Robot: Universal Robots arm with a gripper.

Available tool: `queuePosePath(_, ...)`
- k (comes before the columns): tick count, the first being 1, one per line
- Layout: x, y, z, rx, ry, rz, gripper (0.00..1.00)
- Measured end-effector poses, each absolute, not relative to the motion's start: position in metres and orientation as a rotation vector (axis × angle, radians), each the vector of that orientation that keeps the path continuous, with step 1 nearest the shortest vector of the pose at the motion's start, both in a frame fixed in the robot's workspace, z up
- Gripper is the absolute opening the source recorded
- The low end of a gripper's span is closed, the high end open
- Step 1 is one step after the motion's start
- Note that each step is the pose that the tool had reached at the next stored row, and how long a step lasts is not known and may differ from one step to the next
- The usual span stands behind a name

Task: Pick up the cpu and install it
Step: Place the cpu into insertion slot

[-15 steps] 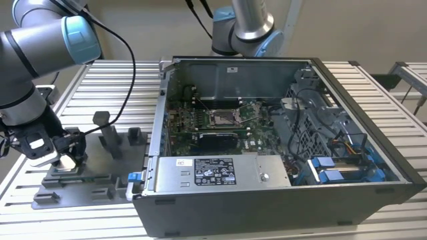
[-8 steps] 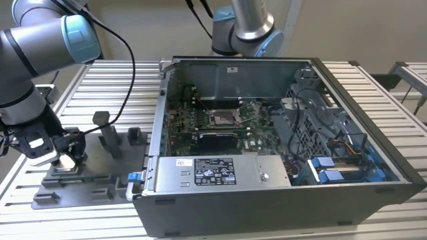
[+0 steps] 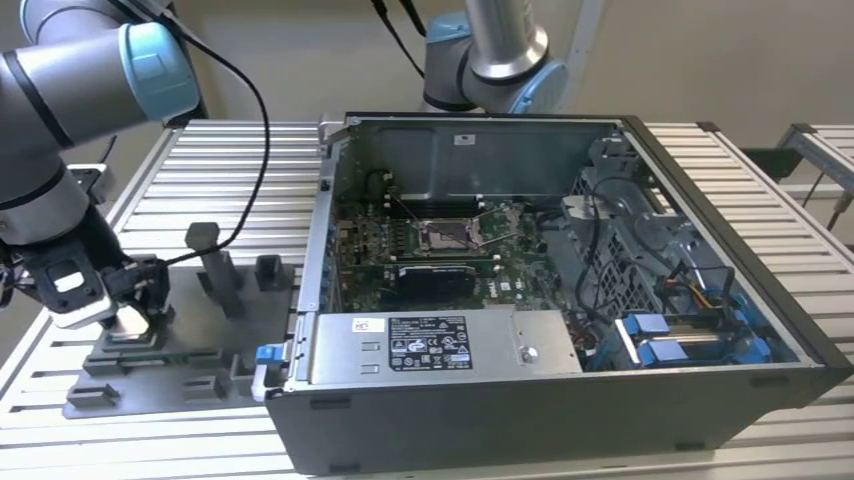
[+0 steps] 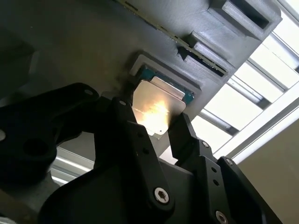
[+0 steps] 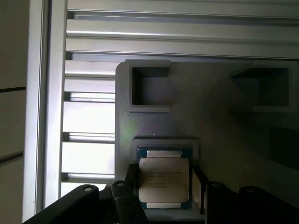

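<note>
Grey printed fixture tray [image 3: 174, 372] sits on the exterior view's left of the open computer case [image 3: 534, 425]. The gripper [image 3: 124, 322] is low over the tray, well apart from the bare socket [image 3: 445, 236].

Second wrist view: cpu [image 4: 159, 99] lies flat in a tray pocket, gripper [image 4: 153, 122] astride it.

First wrist view: cpu [image 5: 163, 171] sits square in the recess, likely for repeatable pickup. Clamped or just apart: cannot tell.

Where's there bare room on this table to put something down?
Bare slatted aluminium table beyond the dark grey fixture tray, beside the black computer case. Crowded: the tray, where the pincer is at the silver square cpu.
</note>
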State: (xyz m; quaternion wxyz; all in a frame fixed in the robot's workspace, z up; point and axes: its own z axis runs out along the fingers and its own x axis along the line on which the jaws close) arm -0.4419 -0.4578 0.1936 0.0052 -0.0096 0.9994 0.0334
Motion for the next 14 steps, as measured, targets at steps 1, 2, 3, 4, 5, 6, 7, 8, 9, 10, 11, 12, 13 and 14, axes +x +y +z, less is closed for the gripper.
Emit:
queuePosePath(1, -0.442, -0.458, 0.197, -0.030, 3.130, 0.104, 0.00)
queuePosePath(2, -0.442, -0.458, 0.201, -0.030, 3.130, 0.105, 0.00)
queuePosePath(3, -0.442, -0.458, 0.206, -0.030, 3.130, 0.105, 0.00)
queuePosePath(4, -0.442, -0.458, 0.210, -0.030, 3.130, 0.104, 0.00)
queuePosePath(5, -0.442, -0.458, 0.215, -0.030, 3.130, 0.105, 0.00)
queuePosePath(6, -0.442, -0.458, 0.219, -0.030, 3.130, 0.105, 0.00)
queuePosePath(7, -0.442, -0.458, 0.224, -0.030, 3.130, 0.105, 0.00)
queuePosePath(8, -0.442, -0.458, 0.229, -0.030, 3.130, 0.105, 0.00)
queuePosePath(9, -0.442, -0.458, 0.233, -0.030, 3.130, 0.105, 0.00)
queuePosePath(10, -0.442, -0.458, 0.238, -0.030, 3.130, 0.105, 0.00)
queuePosePath(11, -0.442, -0.458, 0.242, -0.030, 3.130, 0.105, 0.00)
queuePosePath(12, -0.442, -0.458, 0.246, -0.030, 3.130, 0.105, 0.00)
queuePosePath(13, -0.442, -0.458, 0.251, -0.030, 3.130, 0.105, 0.00)
queuePosePath(14, -0.442, -0.458, 0.256, -0.030, 3.130, 0.105, 0.00)
